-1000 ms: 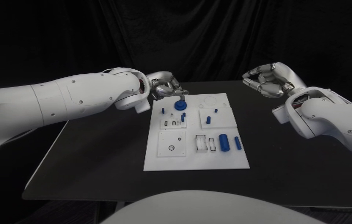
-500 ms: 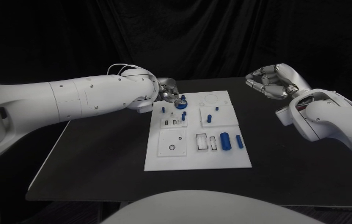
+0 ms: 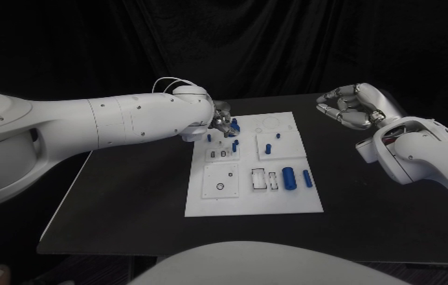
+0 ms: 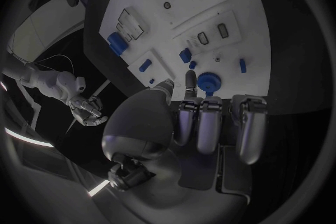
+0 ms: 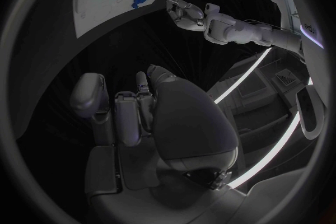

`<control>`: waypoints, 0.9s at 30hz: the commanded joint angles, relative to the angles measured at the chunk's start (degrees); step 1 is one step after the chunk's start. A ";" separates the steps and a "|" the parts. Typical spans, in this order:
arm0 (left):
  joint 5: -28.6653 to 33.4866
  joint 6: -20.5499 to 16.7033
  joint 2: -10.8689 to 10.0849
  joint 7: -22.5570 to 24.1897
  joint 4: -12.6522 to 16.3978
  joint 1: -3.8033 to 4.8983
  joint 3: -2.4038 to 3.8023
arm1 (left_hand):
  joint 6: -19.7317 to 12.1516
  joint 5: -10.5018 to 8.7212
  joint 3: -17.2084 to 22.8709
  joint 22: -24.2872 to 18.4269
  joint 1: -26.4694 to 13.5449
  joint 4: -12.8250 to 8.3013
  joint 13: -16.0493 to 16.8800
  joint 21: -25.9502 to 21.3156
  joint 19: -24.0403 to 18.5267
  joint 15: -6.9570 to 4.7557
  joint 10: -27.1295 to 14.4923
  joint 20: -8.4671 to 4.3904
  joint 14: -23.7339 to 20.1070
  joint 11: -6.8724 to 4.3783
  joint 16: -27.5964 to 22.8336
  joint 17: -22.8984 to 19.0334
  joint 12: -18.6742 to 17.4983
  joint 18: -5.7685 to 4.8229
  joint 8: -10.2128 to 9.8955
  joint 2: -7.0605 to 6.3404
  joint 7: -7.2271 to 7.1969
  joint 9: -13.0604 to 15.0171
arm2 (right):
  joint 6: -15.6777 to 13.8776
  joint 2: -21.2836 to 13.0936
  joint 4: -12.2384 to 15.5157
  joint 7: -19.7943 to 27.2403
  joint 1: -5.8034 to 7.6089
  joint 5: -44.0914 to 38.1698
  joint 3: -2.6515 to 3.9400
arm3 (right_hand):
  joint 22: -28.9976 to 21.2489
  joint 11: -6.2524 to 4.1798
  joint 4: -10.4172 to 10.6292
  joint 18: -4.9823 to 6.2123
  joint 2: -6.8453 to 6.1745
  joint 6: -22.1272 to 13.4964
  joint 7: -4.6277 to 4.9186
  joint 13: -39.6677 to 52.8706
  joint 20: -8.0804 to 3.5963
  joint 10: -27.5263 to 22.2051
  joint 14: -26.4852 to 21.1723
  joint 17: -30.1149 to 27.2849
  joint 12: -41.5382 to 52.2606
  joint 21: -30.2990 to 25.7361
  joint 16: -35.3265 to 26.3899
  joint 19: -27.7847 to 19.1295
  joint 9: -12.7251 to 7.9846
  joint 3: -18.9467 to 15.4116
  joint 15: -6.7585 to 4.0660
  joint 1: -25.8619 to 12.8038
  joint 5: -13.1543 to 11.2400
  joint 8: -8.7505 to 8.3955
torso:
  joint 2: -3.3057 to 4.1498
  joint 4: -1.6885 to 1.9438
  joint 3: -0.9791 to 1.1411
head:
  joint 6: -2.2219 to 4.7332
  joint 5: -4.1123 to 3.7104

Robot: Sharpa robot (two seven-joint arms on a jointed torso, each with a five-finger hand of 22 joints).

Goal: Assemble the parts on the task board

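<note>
Reaching over the far left corner of the task board (image 3: pixel 253 197), the left hand (image 3: pixel 222 118) is hovering its fingertips (image 4: pixel 190 77) above a round blue part (image 4: pixel 208 82); how close they are to that part is hard to make out, since the forearm is hiding most of the hand from the head camera. Other blue parts (image 3: pixel 289 177) are lying or standing across the board near the tabletop's middle. The right hand (image 3: pixel 353 106) is hovering over the table's far right area, its fingers curling inward around nothing.
</note>
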 commanded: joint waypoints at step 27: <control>-0.49 2.43 2.46 -0.72 -3.33 -1.87 0.04 | 0.15 0.00 -0.51 9.07 -1.76 0.68 15.06 -0.65 1.22 -0.81 6.14 -0.84 6.02 -0.67 -0.07 15.07 0.20 0.28 0.38 0.30 -0.59 2.71 | 0.79 0.90 -0.62 -0.06 -0.14 -4.13 0.04 | 7.74 0.03 0.48 0.59 -0.93 -0.89 0.19 1.40 0.09 0.43 1.67 6.79 0.25 0.21 0.27 0.67 0.00 -0.18 0.31 0.30 1.85 0.97 | 1.68 0.19 1.43 | 0.01 0.04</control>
